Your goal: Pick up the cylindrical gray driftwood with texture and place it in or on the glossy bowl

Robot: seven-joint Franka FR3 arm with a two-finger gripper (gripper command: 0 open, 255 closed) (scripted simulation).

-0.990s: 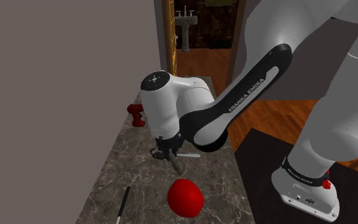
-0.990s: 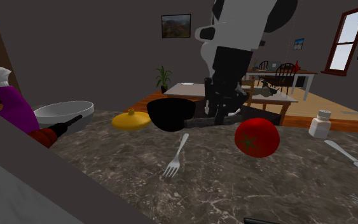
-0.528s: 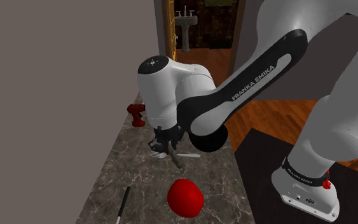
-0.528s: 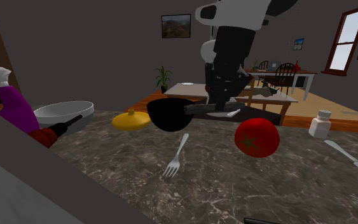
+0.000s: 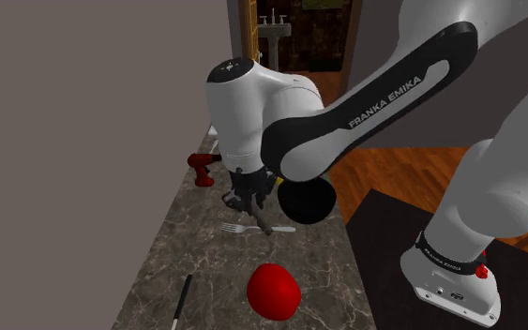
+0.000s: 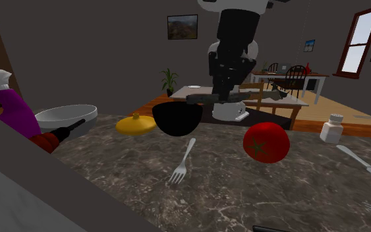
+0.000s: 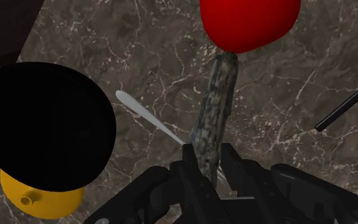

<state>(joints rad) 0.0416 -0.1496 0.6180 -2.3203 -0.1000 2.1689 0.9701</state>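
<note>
Dark veined bench [image 7: 298, 95], dining room beyond. Black gripper [image 7: 208, 158] clamped on near end of mottled grey driftwood [image 7: 217, 102], a rough cylinder held off the bench, about level and just beside rim of black bowl [image 7: 44, 127] in second exterior view. Pick-up judged done; left to do: carry over bowl, release. Below, fork [image 7: 147, 113] flat on bench between bowl and driftwood; red tomato [image 7: 247, 22] past stick's far tip. Hard to read: bowl interior flat black, depth unknowable; fork tines hidden behind driftwood; yellow object [image 7: 41, 197] half covered by bowl, unidentified; pale bowl [image 6: 68, 117] well apart, so intended bowl uncertain.
</note>
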